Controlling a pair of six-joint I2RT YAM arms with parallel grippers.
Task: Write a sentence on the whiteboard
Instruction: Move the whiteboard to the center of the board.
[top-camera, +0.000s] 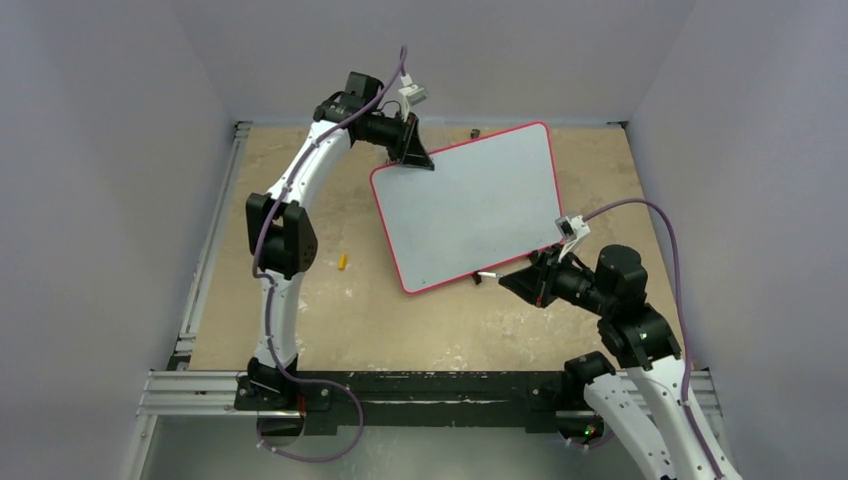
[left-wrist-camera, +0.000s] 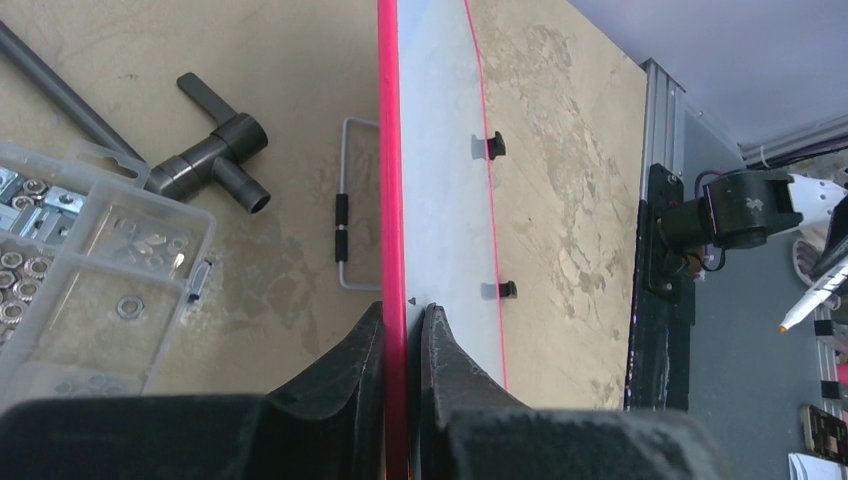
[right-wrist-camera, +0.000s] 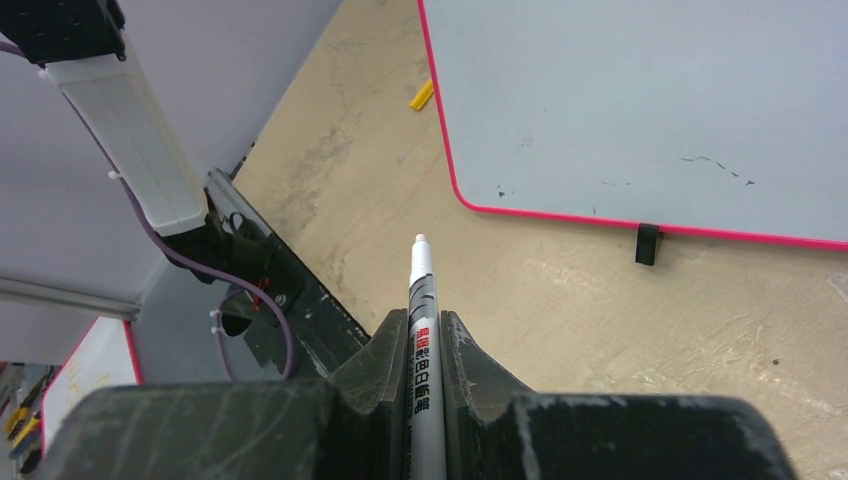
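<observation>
On marker (right-wrist-camera: 422, 330) barrel: red-black print, unreadable | whiteboard (right-wrist-camera: 640, 100): faint dark specks

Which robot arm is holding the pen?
The right end effector: it pinches the white marker, tip pointing out. The left end effector clamps the whiteboard by its red edge instead.
</observation>
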